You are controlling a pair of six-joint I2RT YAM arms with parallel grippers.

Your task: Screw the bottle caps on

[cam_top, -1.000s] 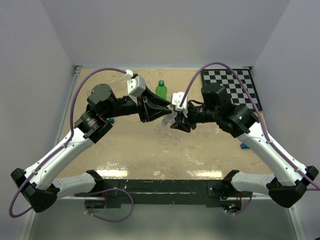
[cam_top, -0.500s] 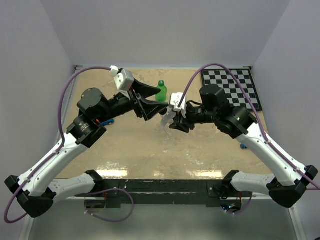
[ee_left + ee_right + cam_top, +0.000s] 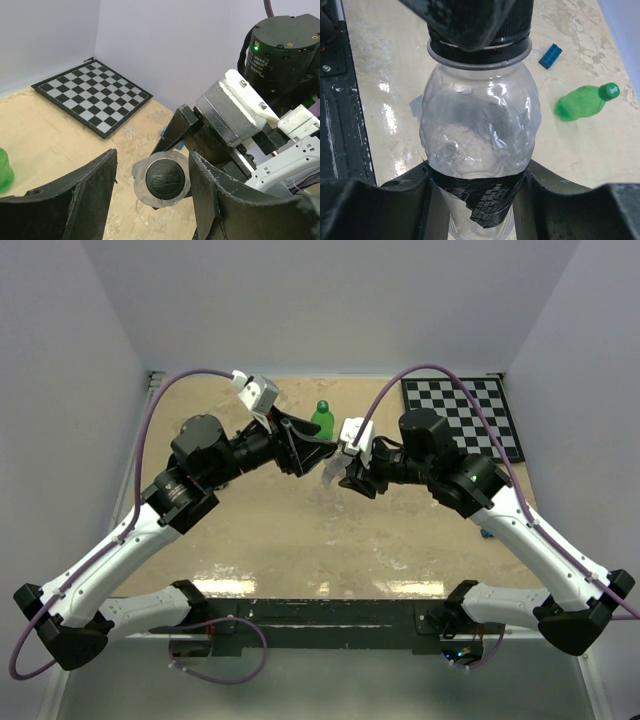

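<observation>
Right pincer (image 3: 476, 186): clamped on clear bottle (image 3: 480, 125).
Left pincer (image 3: 152, 164): fingers apart, flanking the bottle's black cap (image 3: 163, 178).
Green bottle (image 3: 321, 419): capped, near the desk (image 3: 300, 540) far edge.

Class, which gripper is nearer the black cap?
Left. The left gripper straddles the black cap; the right gripper clamps the clear bottle lower, at its label band.

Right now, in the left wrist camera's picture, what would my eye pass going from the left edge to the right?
green bottle → checkerboard → black cap sitting on the clear bottle → right arm
</observation>
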